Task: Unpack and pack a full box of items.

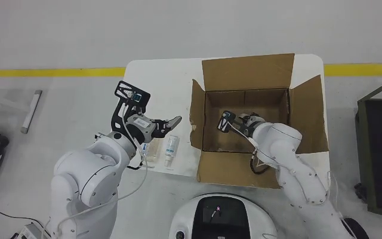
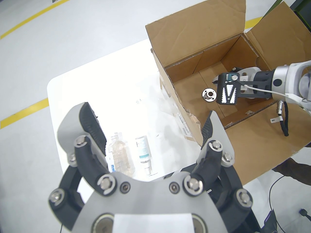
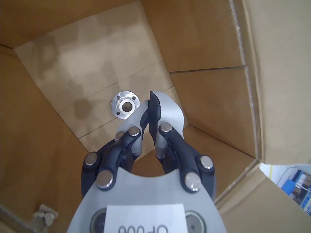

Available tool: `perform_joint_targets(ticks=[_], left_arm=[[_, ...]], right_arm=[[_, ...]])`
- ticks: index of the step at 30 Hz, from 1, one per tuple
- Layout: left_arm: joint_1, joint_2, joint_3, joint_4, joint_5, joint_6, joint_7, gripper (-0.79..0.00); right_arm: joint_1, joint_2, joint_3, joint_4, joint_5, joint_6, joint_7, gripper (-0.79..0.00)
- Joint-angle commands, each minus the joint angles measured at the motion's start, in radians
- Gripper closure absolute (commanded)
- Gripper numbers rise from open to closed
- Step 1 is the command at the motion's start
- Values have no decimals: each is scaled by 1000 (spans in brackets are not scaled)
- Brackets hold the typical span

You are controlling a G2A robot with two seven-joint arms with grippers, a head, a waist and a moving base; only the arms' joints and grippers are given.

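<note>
One arm (image 1: 279, 140) over box (image 1: 248, 71), right gripper (image 3: 148, 104) inside

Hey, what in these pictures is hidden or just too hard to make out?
Right wrist view: the right gripper covers the metal flange's edge, so contact is unclear.
Left wrist view: the left gripper hides part of the clear bottle.
Top view: the right gripper covers part of the box floor.

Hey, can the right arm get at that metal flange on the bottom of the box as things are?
Probably yes. The right gripper sits inside the open cardboard box, right beside the metal flange, with nothing over or between them. It is shut, so it would have to open first.
</note>
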Motion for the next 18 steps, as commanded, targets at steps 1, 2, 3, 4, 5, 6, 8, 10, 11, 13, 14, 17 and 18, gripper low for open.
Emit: perform_joint_targets(ticks=[1, 2, 3, 4, 5, 6, 8, 10, 11, 13, 14, 17, 18], left_arm=[[0, 0, 0, 0, 0, 0, 0, -785], [0, 0, 0, 0, 0, 0, 0, -785], [0, 0, 0, 0, 0, 0, 0, -785], [0, 0, 0, 0, 0, 0, 0, -785], [0, 0, 0, 0, 0, 0, 0, -785], [0, 0, 0, 0, 0, 0, 0, -785], [0, 0, 0, 0, 0, 0, 0, -785], [0, 0, 0, 0, 0, 0, 0, -785], [0, 0, 0, 0, 0, 0, 0, -785], [0, 0, 0, 0, 0, 0, 0, -785], [0, 0, 0, 0, 0, 0, 0, -785], [0, 0, 0, 0, 0, 0, 0, -785], [0, 0, 0, 0, 0, 0, 0, -785]], right_arm=[[31, -7, -19, 54, 21, 5, 43, 0], [51, -11, -31, 79, 30, 13, 61, 0], [69, -14, -39, 103, 44, 28, 76, 0], [85, -17, -51, 131, 57, 41, 89, 0], [103, -19, -66, 153, 58, 49, 97, 0], [118, -20, -81, 175, 66, 57, 105, 0], [146, -21, -109, 212, 83, 70, 118, 0], [167, -20, -135, 238, 109, 75, 123, 0], [176, -18, -143, 245, 122, 77, 125, 0], [187, -12, -163, 251, 126, 83, 131, 0], [191, -9, -169, 249, 133, 86, 135, 0], [193, 3, -176, 232, 165, 100, 148, -58], [193, 8, -180, 224, 174, 104, 153, -92]])
